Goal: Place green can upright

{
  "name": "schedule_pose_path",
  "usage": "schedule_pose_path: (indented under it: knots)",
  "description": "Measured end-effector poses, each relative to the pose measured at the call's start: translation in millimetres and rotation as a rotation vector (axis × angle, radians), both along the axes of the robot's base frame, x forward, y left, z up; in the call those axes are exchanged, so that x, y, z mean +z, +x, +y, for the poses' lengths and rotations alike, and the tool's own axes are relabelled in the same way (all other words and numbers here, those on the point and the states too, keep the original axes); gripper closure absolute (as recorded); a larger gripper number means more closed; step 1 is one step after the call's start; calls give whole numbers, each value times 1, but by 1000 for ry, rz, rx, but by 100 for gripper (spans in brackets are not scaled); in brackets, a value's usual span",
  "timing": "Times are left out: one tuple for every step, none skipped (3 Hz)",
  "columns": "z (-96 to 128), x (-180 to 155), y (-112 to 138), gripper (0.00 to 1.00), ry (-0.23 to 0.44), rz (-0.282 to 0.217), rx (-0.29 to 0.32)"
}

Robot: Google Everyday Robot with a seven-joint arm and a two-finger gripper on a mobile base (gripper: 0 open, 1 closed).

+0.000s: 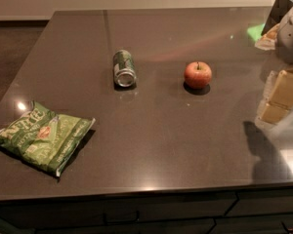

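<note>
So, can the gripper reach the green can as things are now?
Probably yes: the gripper is at the picture's right edge, the green can lies on its side uncovered; only the apple sits between them.

**Dim room, shiny table**

The light is low and warm. Small bright spots shine on the dark table [161,145]. The apple [198,74] has a dark shadow beneath. At the right edge, the blurry gripper [282,95] throws a shadow too.

Can: dark green cylindrical drink can [124,68] lies on its side, left of centre, silver end toward the camera.
Apple: round red apple [198,74] sits stem up, right of centre.
Bag: flat green chip bag [41,136], lower left.
Gripper: tan-and-grey gripper [278,100] at the right edge of the frame, well apart from the can.
Surface: glossy dark grey countertop [161,145].
</note>
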State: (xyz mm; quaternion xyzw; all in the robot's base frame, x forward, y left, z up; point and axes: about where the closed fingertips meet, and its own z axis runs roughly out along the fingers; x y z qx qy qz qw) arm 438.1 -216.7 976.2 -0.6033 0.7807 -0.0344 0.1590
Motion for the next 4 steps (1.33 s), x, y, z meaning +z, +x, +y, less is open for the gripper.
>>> schedule_pose_path:
  knots:
    - [0,0,0,0,0,0,0]
    - [3,3,5,0,-8,-6,-17]
    - [22,-2,31,0,-11,-17,-44]
    - [52,-9,65,0,16,-28,-106]
